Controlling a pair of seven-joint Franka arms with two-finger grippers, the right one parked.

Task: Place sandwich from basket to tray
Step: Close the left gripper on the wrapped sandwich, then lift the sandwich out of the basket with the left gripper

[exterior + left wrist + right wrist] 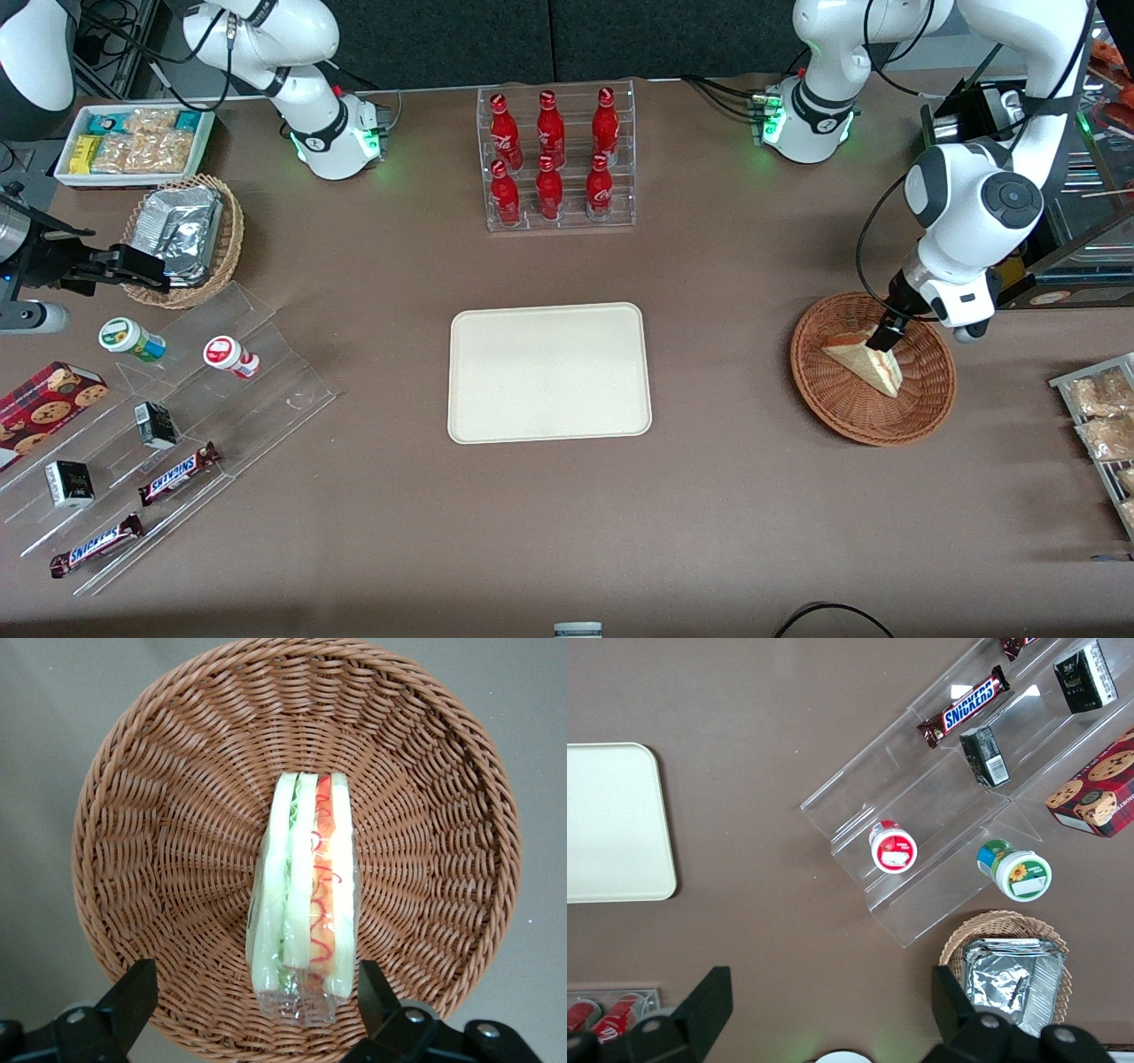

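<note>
Lying bare at the bench's [726, 372] middle, the tray [549, 372] sits well apart from the basket [873, 368] toward the working arm's end. The sandwich [306, 895] rests in that basket — the end effector [257, 997] is released, fingers [133, 992] spread either side of the wedge.

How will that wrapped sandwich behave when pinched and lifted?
The sandwich is probably soft: layered bread, so it may squash. Its clear wrap looks glossy, possibly slippery. It stands on edge in the basket, so it could tip. The gripper hovers open around it.
</note>
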